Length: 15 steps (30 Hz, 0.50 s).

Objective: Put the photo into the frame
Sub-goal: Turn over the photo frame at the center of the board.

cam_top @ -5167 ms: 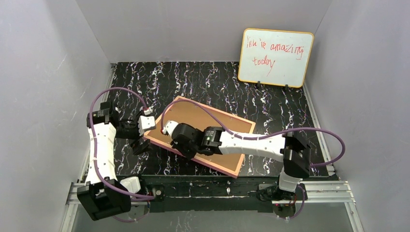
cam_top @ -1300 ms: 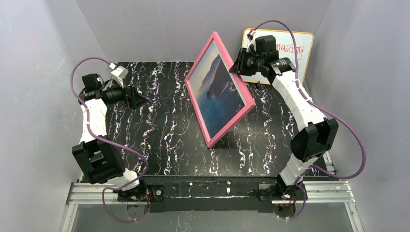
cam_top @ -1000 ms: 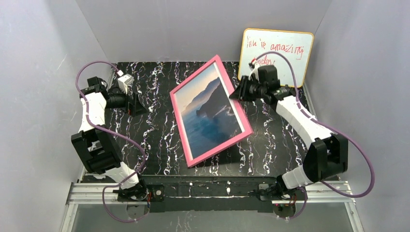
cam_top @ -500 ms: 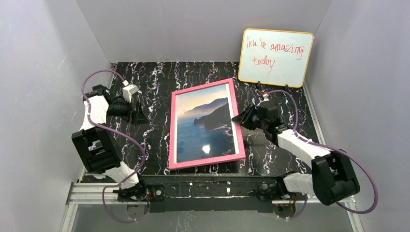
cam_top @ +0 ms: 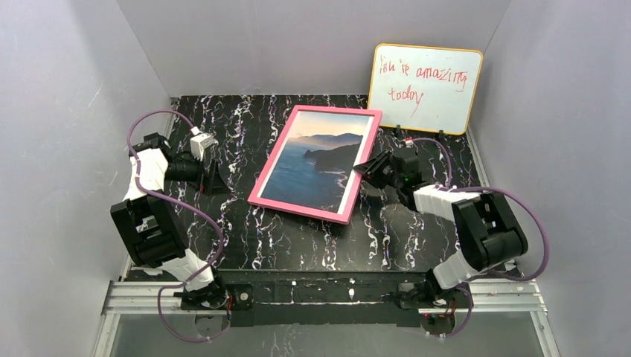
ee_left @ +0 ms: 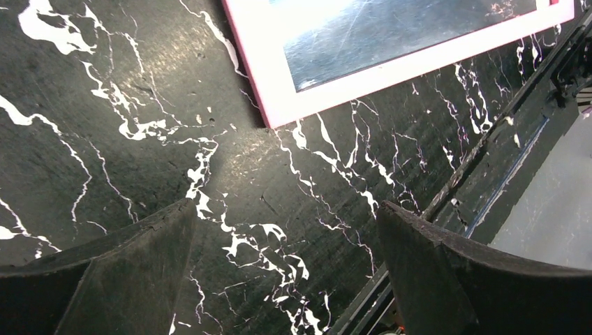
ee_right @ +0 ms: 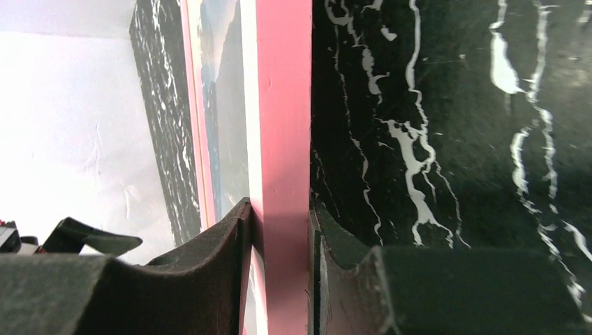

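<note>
The pink frame point(cam_top: 258, 195) lies face up and tilted on the black marbled table point(cam_top: 298, 245), with the photo point(cam_top: 316, 163) of sea, mountains and orange sky showing inside it. My right gripper point(cam_top: 367, 167) is shut on the frame's right border; in the right wrist view the pink border point(ee_right: 283, 139) sits pinched between both pads point(ee_right: 216, 244). My left gripper point(cam_top: 212, 178) is open and empty, low over the table left of the frame; its wrist view shows the frame's near corner point(ee_left: 279, 115) beyond its spread fingers point(ee_left: 433, 265).
A yellow-edged whiteboard point(cam_top: 424, 88) with red writing leans on the back wall at the right. Grey walls close in the left, right and back. A metal rail point(cam_top: 327, 294) runs along the table's near edge.
The frame, earlier face down with the brown back up, was lifted, turned over and laid face up; in the last half second my right gripper shifted it back and turned it. The left gripper barely moved.
</note>
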Motion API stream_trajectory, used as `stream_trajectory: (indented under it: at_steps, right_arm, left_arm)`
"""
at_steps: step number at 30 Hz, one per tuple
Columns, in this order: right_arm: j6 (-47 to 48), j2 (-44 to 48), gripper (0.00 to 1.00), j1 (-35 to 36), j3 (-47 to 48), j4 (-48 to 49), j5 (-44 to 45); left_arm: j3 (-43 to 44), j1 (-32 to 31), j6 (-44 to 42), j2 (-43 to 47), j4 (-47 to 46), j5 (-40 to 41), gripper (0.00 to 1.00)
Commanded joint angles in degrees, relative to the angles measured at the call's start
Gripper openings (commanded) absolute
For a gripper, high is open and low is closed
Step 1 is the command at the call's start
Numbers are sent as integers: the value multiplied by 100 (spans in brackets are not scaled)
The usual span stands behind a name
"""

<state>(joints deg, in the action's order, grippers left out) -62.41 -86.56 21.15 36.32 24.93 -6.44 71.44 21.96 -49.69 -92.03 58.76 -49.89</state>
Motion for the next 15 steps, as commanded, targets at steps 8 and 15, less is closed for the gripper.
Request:
stream_trajectory:
  at_steps: [8, 15]
  right_arm:
    - [1244, -393, 1, 32, 697, 353, -2213]
    - [1575, -370, 2, -8, 738, -246, -2102]
  left_arm:
    - [-196, -7, -425, 316, 341, -10, 98]
    - [-284, -7, -440, 336, 307, -32, 98]
